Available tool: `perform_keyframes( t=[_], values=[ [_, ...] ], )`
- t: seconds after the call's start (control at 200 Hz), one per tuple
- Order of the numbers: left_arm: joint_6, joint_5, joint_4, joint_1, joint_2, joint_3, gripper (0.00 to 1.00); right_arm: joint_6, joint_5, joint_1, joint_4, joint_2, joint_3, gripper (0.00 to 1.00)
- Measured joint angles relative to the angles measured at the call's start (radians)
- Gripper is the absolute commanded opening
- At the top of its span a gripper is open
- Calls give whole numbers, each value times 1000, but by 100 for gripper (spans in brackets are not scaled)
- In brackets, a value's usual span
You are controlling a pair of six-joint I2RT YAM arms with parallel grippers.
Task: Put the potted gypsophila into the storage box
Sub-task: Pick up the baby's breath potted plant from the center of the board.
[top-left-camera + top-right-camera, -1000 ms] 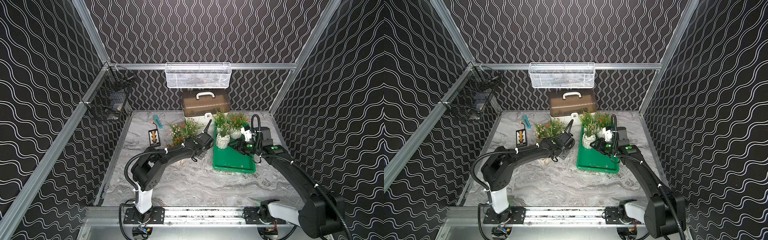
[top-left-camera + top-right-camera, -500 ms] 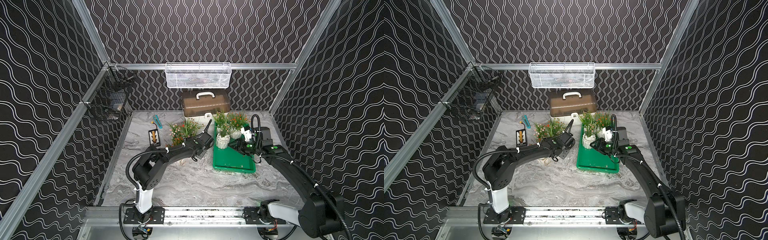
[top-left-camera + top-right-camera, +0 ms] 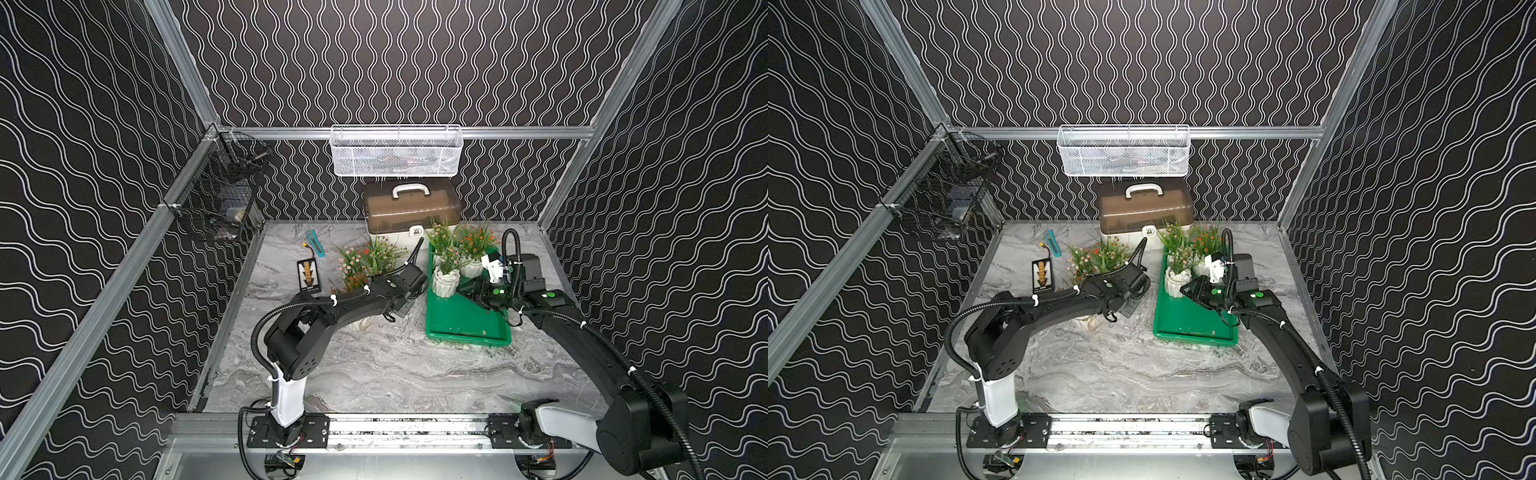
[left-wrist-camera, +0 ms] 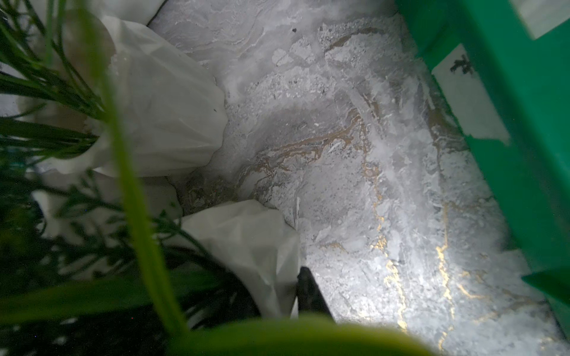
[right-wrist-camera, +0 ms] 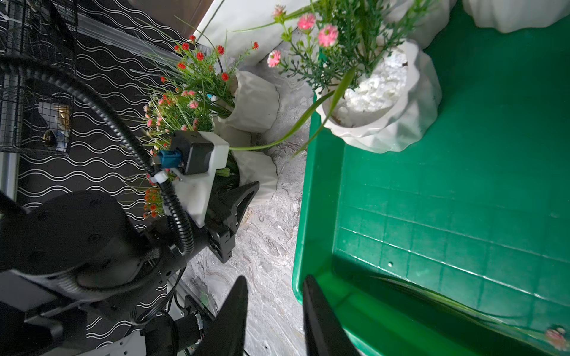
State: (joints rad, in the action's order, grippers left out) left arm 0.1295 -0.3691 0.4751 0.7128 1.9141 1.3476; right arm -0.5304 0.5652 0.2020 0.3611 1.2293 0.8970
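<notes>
Quick look at where you're at. The storage box (image 3: 467,322) sits on the marble table (image 3: 395,374), right of centre. Three of the potted gypsophila (image 3: 446,280) already stand upright in its far end, bunched together. The near half of the box is bare green floor. The loose pots (image 3: 370,259), three of them, are out on the table just left of the box. They're clustered tight in front of the white case (image 3: 411,208) with the brown lid.

Your left gripper (image 5: 245,194) is down in that loose cluster, at the nearest pot (image 5: 260,175), which sits on the table. In the left wrist view one black finger (image 4: 309,294) lies right against its white ribbed side. Leaves blur out the rest, so I honestly can't tell if the jaws are clamped on it or only touching.

Your right gripper (image 5: 274,280) hangs over the box, just beside the front pot (image 5: 385,104) of the three standing in there, but clear of it. Its jaws are apart by a narrow gap, with nothing between them.

Other stuff: a white mesh basket (image 3: 397,151) on the far rail and a black wire basket (image 3: 216,199) on the left wall. There's also a teal strip (image 3: 316,243) and a black card (image 3: 308,274) on the far-left part of the table.
</notes>
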Motion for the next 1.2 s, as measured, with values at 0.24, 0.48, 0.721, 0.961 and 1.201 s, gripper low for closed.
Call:
perform_keyframes(
  t=[0.24,0.48,0.721,0.961,1.201],
  values=[
    [0,18,-3,0,-5,1,5,0,0,0,0,0,0,32],
    [3,55,-3,0,-68,-46,0,2,0,0,0,-23,0,32],
    [5,93,-17,1,-150,-103,0,4,5,0,0,-19,0,32],
    [7,160,-24,3,-208,-117,0,4,2,0,1,-25,2,32],
    [7,201,-18,47,-229,-88,0,8,-6,-14,8,-35,7,32]
  ],
)
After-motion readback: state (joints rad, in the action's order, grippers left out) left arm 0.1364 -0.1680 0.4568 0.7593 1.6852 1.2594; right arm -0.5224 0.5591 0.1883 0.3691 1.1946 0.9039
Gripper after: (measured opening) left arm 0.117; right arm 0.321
